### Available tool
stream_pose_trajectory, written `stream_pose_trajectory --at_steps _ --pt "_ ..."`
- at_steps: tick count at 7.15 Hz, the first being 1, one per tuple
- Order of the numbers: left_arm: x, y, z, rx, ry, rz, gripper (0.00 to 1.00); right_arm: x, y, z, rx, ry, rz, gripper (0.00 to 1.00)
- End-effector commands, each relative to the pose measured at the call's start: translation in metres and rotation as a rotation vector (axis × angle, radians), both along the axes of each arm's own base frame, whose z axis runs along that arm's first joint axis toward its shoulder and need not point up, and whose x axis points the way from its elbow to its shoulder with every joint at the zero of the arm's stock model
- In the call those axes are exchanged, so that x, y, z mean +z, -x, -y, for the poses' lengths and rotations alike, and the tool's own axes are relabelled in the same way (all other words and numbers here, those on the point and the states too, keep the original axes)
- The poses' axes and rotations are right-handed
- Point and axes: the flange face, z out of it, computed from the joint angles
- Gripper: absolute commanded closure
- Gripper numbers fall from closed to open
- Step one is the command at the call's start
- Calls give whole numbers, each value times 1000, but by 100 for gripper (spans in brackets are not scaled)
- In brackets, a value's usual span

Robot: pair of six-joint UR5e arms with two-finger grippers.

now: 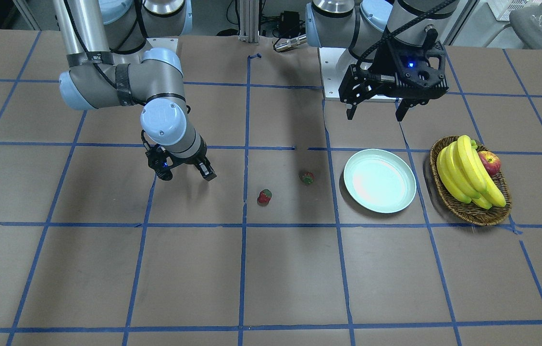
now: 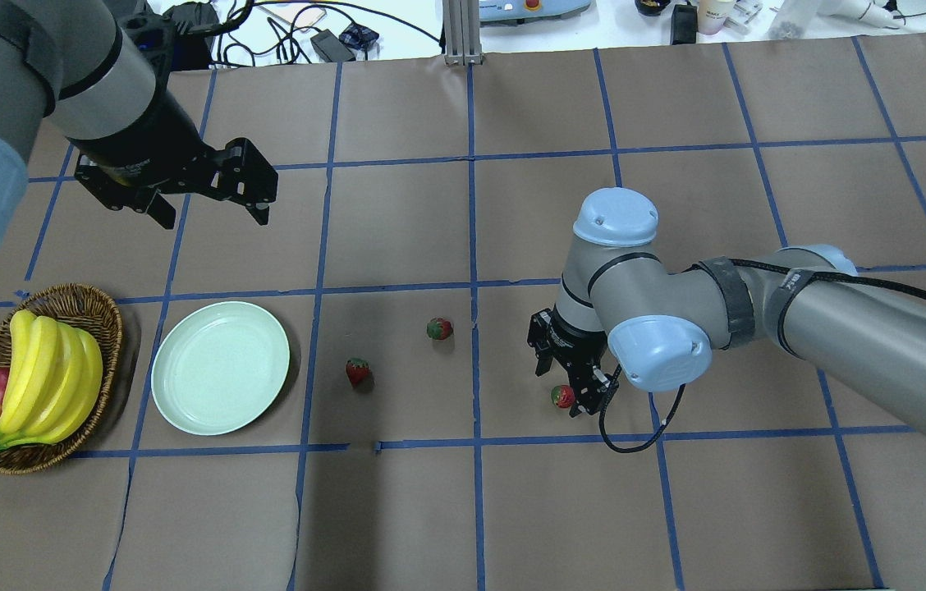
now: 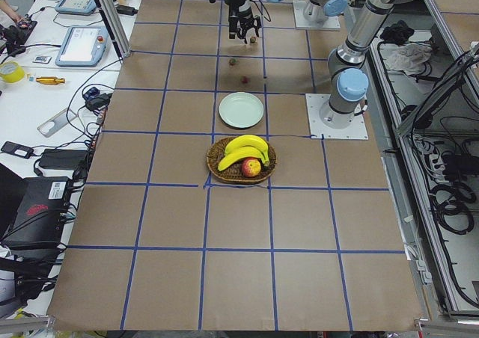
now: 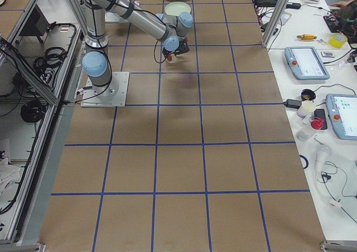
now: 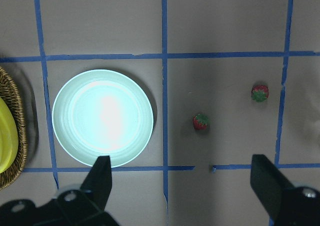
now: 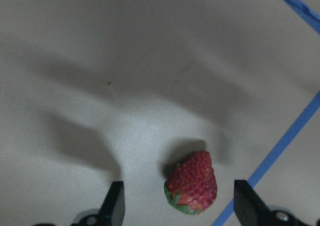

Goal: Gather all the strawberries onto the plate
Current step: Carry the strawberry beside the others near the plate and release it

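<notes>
While it gapes wide, the right gripper straddles a strawberry — conical (seed-pitted), red.

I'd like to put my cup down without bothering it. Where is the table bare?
The whole row of squares on the operators' side, past the plate and the wicker basket, looks bare. Crowded: the middle strip, where two strawberries lie beside the plate and the right end effector straddles a third.
</notes>
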Motion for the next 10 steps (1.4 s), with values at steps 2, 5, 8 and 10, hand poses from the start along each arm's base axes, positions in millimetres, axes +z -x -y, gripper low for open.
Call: stream_pose_trajectory --at_steps 2,5,8,10 --pt "0 0 0 0 0 0 0 2 0 2 7 6 5 100" --pt "0 -1 0 2 0 2 0 45 -12 34 -7 109 20 100" --pt "0 -1 0 2 0 0 0 88 -69 51 13 173 192 100" --pt "-1 -1 1 2 -1 0 0 63 -119 55 71 187 282 100"
